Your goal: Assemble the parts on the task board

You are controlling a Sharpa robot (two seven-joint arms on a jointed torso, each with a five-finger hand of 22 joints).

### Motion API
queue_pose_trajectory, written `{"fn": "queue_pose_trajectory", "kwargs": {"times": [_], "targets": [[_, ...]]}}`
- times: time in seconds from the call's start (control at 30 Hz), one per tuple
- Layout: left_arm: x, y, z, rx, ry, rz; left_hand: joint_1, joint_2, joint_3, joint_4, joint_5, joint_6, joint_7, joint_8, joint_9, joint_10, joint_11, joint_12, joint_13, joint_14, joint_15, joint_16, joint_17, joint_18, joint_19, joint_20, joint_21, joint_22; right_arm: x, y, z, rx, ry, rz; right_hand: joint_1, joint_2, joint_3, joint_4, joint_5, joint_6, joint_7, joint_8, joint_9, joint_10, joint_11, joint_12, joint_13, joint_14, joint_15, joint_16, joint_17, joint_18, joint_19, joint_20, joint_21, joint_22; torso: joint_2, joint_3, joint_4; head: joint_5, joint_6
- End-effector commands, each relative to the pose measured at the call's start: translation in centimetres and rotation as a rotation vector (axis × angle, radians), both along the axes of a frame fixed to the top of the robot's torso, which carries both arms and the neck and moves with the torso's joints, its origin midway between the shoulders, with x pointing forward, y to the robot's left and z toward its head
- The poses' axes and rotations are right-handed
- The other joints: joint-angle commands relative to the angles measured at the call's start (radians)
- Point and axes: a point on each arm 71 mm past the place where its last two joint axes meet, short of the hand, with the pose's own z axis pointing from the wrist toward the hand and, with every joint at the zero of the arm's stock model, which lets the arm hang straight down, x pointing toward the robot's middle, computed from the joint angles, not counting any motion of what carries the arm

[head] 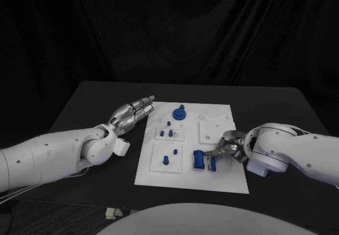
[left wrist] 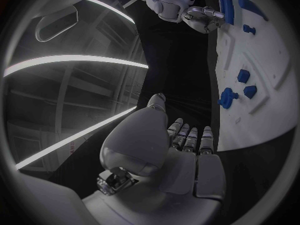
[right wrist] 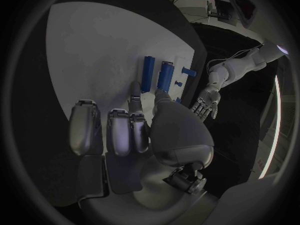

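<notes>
The white task board (head: pixel 225 172) lies mid-table. On it stand a blue round knob (head: pixel 180 113) and several small pegs (head: pixel 166 133). Two blue bars (head: pixel 198 160) (head: pixel 212 163) lie side by side near its front. My right hand (head: pixel 230 147) hovers low over the board's right side, fingers curled, with fingertips at the end of the right bar (right wrist: pixel 165 75); whether it grips the bar is unclear. My left hand (head: pixel 133 115) is flat with fingers stretched out and empty, just off the board's far left edge (left wrist: pixel 187 150).
Raised white square plates (head: pixel 212 131) sit on the board, with a ring outline (head: pixel 210 112) near its far edge. Black tabletop (head: pixel 99 98) surrounds the board on every side.
</notes>
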Motion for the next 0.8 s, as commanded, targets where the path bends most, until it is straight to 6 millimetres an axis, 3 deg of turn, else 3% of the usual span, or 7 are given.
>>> {"fn": "queue_pose_trajectory", "kwargs": {"times": [0.03, 0.8], "targets": [[0.0, -0.1, 0.3, -0.037, -0.031, -0.005, 0.012, 0.001, -0.001, -0.004, 0.005, 0.003, 0.006, 0.003, 0.001, -0.001, 0.010, 0.003, 0.001, 0.003, 0.007, -0.004, -0.001, -0.014, 0.000, 0.004, -0.005, 0.000, 0.0, -0.2, 0.0, -0.006, -0.012, -0.018, -0.013, -0.001, -0.001, 0.009, -0.005, -0.007, 0.002, 0.007, 0.002, 0.106, 0.003, 0.004, 0.263, 0.066, 0.003, -0.003, 0.030, 0.011, 0.011, 0.006, -0.004, 0.186, 0.000, -0.0001, -0.0001, 0.001, 0.000], [-0.1, -0.2, 0.2, -0.037, -0.023, -0.010, 0.013, 0.001, -0.001, -0.006, 0.010, 0.005, 0.007, 0.004, 0.002, -0.001, 0.010, 0.004, 0.001, 0.003, 0.007, -0.004, -0.001, -0.014, 0.000, 0.004, -0.005, 0.000, 0.2, -1.2, 0.4, -0.025, -0.038, -0.032, -0.056, 0.016, -0.025, 0.041, -0.041, -0.001, -0.005, 0.036, 0.023, 0.106, -0.003, 0.004, 0.263, 0.067, -0.001, -0.001, 0.034, 0.011, 0.012, 0.002, -0.006, 0.186, -0.001, 0.0002, 0.0004, 0.002, 0.000]]}}
